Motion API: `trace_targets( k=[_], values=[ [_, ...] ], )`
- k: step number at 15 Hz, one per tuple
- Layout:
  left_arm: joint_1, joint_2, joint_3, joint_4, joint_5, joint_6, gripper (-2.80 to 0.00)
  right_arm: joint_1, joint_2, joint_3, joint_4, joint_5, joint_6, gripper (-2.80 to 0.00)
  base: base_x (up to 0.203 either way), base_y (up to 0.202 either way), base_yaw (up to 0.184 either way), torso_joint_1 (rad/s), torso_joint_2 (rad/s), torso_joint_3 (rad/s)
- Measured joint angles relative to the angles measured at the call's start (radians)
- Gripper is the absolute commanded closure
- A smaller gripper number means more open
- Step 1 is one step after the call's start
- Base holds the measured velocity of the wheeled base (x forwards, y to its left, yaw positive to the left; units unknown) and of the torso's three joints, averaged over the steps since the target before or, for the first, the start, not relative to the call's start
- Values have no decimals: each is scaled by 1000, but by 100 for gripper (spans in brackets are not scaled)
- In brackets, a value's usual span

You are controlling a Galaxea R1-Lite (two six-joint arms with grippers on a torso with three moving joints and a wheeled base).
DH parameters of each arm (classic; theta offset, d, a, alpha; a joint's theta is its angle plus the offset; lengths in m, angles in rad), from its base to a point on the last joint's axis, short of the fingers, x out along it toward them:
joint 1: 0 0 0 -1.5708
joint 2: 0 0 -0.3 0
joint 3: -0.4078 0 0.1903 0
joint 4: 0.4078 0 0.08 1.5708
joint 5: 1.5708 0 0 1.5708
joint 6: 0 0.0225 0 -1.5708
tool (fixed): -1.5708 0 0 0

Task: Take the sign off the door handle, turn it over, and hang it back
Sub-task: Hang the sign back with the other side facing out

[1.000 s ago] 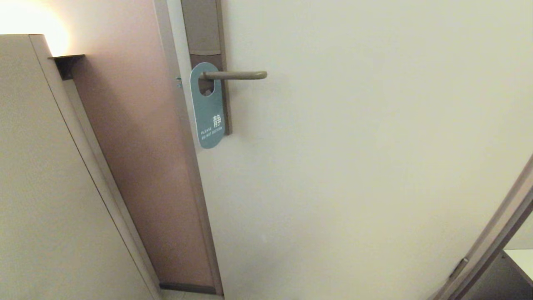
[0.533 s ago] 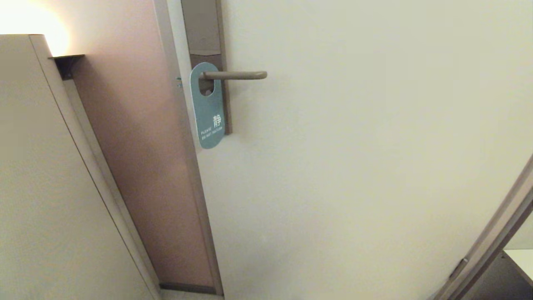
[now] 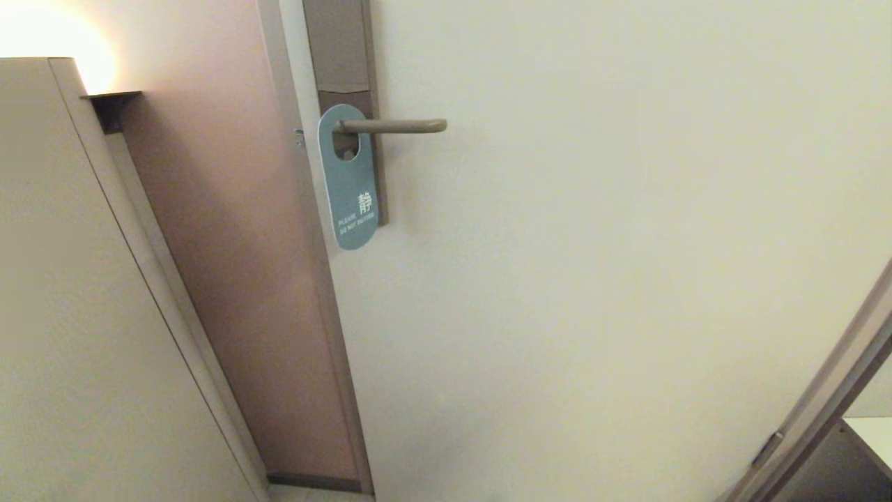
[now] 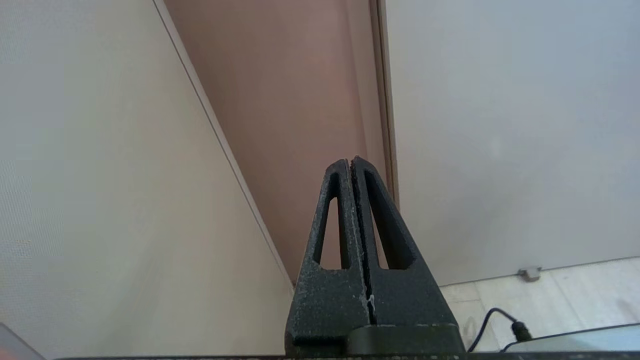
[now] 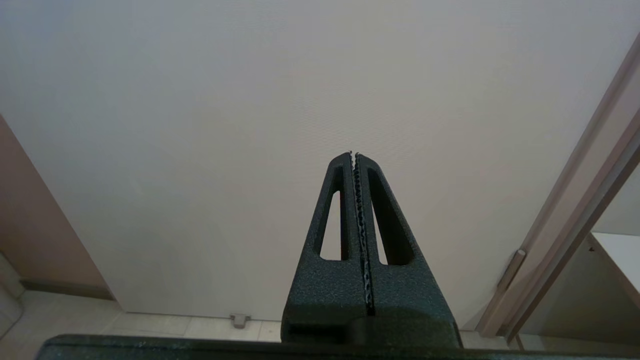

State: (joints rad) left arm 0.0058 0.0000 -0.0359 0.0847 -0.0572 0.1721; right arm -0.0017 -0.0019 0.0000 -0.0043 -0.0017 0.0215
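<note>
The sign (image 3: 350,187) in the upper left had swung slightly on the handle (image 3: 391,126); both grippers (image 4: 352,161) (image 5: 354,155) stayed pressed together, so I'd started nothing.

The door handle (image 3: 394,126) carries the sign (image 3: 348,178), teal side outward.

Black, grainy, slotted gripper fingers (image 4: 334,220)

A pale door (image 3: 592,279) beside a pinkish-brown wall (image 3: 230,279), a cable (image 4: 492,322) on the floor
</note>
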Motion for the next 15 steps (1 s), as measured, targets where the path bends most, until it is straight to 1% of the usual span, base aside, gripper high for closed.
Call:
trace_targets(
  k=[2, 4, 5, 7, 9, 11, 15],
  values=[
    [-1, 1, -35, 3, -40, -4, 0, 0, 0, 0, 0, 0, 0, 0, 0, 0, 0, 0, 0, 0],
    [-2, 21, -89, 6, -114, -9, 0, 0, 0, 0, 0, 0, 0, 0, 0, 0, 0, 0, 0, 0],
    [-2, 48, -115, 4, -139, -18, 0, 0, 0, 0, 1, 0, 0, 0, 0, 0, 0, 0, 0, 0],
    [-10, 135, -174, -15, -157, -50, 0, 0, 0, 0, 0, 0, 0, 0, 0, 0, 0, 0, 0, 0],
    [-35, 265, -248, -60, -162, -88, 0, -1, 0, 0, 0, 0, 0, 0, 0, 0, 0, 0, 0, 0],
    [-76, 410, -314, -130, -164, -108, 0, 0, 0, 0, 0, 0, 0, 0, 0, 0, 0, 0, 0, 0],
    [-218, 697, -396, -325, -166, -126, 0, 0, 0, 0, 0, 0, 0, 0, 0, 0, 0, 0, 0, 0]
  ],
)
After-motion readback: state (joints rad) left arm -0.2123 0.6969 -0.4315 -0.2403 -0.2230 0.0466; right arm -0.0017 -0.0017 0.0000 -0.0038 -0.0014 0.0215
